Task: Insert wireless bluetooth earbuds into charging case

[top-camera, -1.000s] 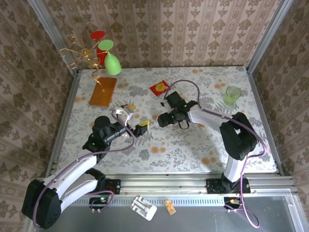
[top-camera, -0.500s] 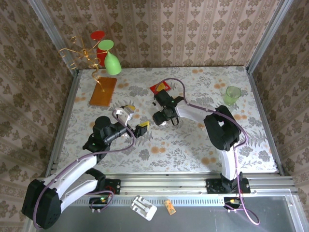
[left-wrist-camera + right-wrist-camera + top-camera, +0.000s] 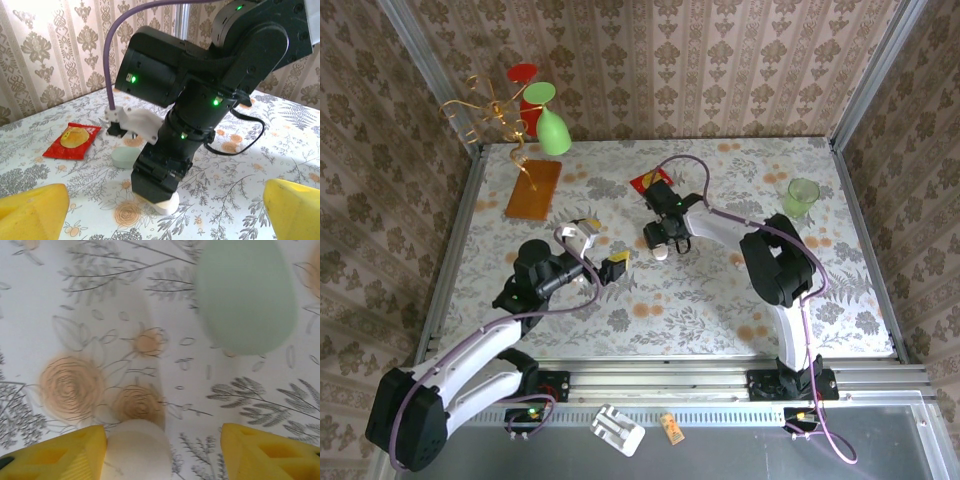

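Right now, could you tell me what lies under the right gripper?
A white oval case lies between the right gripper's yellow fingers; the gripper covers part of it from above.

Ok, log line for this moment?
left gripper: open, hovering | right gripper: open, straddling white case | green case: apart, untouched

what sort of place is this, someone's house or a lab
Probably a lab test booth dressed to look homely. The wallpaper hangs on panels in a bare aluminium frame, and two robot arms are bolted to a metal rail at the edge of the floral-covered table.
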You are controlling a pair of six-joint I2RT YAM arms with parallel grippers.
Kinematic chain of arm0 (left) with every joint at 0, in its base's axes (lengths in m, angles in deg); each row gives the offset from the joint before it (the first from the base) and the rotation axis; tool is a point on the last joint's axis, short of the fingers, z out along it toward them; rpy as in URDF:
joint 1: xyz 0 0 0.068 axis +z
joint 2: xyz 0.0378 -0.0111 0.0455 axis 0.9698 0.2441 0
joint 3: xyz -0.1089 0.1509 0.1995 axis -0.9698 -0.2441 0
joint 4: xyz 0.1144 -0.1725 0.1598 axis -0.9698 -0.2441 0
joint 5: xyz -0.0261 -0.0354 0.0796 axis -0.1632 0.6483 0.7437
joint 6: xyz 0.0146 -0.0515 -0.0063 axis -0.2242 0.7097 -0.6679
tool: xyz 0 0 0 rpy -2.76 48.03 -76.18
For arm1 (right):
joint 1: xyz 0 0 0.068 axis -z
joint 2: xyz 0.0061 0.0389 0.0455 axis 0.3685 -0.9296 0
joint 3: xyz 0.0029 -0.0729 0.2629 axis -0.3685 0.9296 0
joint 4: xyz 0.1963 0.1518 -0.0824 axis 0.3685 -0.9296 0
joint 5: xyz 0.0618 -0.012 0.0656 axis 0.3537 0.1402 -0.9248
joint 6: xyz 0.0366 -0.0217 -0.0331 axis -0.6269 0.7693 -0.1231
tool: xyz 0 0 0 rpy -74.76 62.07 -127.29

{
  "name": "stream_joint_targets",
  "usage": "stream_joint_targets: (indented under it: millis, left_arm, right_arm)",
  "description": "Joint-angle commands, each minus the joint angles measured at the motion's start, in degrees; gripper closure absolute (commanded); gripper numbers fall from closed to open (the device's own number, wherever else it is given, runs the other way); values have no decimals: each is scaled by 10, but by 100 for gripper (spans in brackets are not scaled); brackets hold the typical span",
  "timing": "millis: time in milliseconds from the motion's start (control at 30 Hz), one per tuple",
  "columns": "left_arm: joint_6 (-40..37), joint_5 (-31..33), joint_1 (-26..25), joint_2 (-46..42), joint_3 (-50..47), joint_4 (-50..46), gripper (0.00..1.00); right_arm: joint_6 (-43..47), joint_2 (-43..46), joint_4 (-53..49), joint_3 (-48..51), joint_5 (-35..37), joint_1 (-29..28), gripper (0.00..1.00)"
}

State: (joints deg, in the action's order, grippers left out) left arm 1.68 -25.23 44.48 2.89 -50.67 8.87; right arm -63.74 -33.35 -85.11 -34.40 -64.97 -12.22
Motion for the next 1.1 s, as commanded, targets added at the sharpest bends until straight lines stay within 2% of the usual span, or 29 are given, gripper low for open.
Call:
stream_joint_targets:
  millis: [0,200,333,700,1000,1067]
  left_arm:
    - [0,-12,4,11,8,11,0]
    - [2,-20,3,33,12,28,0]
    - [1,-21,3,36,12,28,0]
    - [-2,-21,3,41,6,35,0]
    - [-11,-19,3,50,3,38,0]
    - [-35,-25,2,59,6,30,0]
  right_arm:
    - [-35,28,-22,25,17,7,35]
    - [-115,43,-12,42,8,7,24]
    - [-185,60,47,79,-1,8,21]
    - [-379,48,29,87,25,-2,36]
    - [-390,52,43,90,-30,-7,36]
    - [-388,66,51,104,-33,-6,37]
